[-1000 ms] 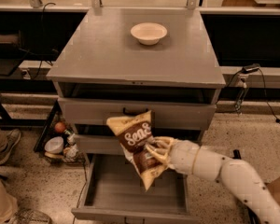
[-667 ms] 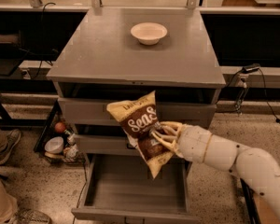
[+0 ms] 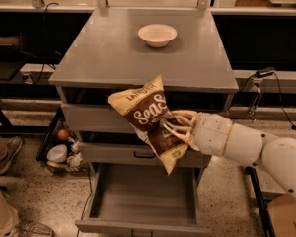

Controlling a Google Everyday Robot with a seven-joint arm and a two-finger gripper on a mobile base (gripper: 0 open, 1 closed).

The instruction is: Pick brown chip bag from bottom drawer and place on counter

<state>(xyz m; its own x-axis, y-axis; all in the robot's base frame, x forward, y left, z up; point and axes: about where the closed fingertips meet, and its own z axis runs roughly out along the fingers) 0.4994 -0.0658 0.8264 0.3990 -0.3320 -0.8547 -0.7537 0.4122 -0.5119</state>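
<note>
The brown chip bag (image 3: 149, 118) hangs tilted in the air in front of the cabinet's upper drawers, its tan top corner near the counter's front edge. My gripper (image 3: 171, 127) comes in from the right on a white arm and is shut on the brown chip bag's right side. The bottom drawer (image 3: 143, 197) stands pulled open below the bag, its grey floor bare. The counter (image 3: 113, 53) is the broad grey cabinet top above and behind the bag.
A cream bowl (image 3: 157, 34) sits on the counter near its back. Two shut drawers (image 3: 89, 117) lie between the counter and the open drawer. A person's legs and shoe (image 3: 2, 154) are at left. Small items (image 3: 64, 149) lie on the floor left of the cabinet.
The gripper has lifted the brown chip bag higher and a little to the right, from just above the open drawer up to the level of the counter's front edge.
</note>
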